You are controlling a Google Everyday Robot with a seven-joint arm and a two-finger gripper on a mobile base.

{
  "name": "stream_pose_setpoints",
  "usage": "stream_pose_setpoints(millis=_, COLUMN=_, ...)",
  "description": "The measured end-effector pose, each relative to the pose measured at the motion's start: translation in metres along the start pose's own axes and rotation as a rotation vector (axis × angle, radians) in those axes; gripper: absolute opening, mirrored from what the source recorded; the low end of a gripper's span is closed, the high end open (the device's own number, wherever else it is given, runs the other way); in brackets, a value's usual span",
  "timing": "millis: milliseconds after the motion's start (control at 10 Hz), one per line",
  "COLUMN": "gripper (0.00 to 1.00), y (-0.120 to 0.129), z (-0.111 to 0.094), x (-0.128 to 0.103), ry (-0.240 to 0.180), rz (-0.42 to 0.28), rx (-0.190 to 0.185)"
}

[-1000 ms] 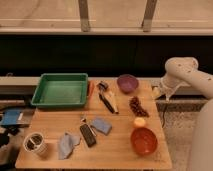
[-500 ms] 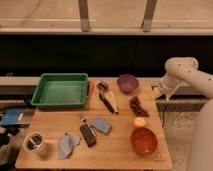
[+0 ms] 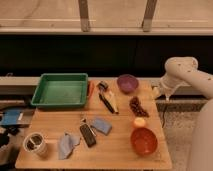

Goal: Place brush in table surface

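Note:
The brush (image 3: 106, 101) lies on the table surface (image 3: 55, 122) between the green tray and the purple bowl. Its black handle runs toward the front right and its small greyish head (image 3: 102, 86) points to the back. A pale yellow elongated item (image 3: 113, 102) lies right beside it. My gripper (image 3: 157, 93) hangs at the end of the white arm (image 3: 180, 72), at the table's right edge, to the right of the purple bowl (image 3: 127, 82) and well apart from the brush. It holds nothing that I can see.
A green tray (image 3: 60, 91) stands at the back left with an orange item (image 3: 90, 89) beside it. Dark grapes (image 3: 136, 106), a yellow fruit (image 3: 139, 122) and a red bowl (image 3: 144, 141) sit on the right. A black remote-like device (image 3: 88, 135), blue sponge (image 3: 102, 125), grey cloth (image 3: 67, 144) and metal cup (image 3: 35, 144) are in front.

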Motion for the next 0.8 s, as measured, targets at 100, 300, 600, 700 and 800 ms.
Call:
stream_pose_setpoints(millis=100, gripper=0.64, y=0.013, z=-0.001, x=-0.007, ry=-0.006, rz=-0.035, rx=-0.004)
stream_pose_setpoints(millis=300, gripper=0.64, y=0.049, z=0.001, x=-0.028, ry=-0.014, rz=-0.118, rx=-0.012)
stream_pose_setpoints(millis=600, gripper=0.64, y=0.117, z=0.002, x=-0.061, ry=-0.018, rz=-0.288, rx=-0.016)
stream_pose_setpoints(millis=700, gripper=0.64, y=0.14, z=0.002, x=-0.07, ry=-0.02, rz=-0.351, rx=-0.019)
stream_pose_setpoints(millis=800, gripper=0.64, y=0.159, z=0.0, x=-0.076, ry=-0.018, rz=-0.408, rx=-0.031)
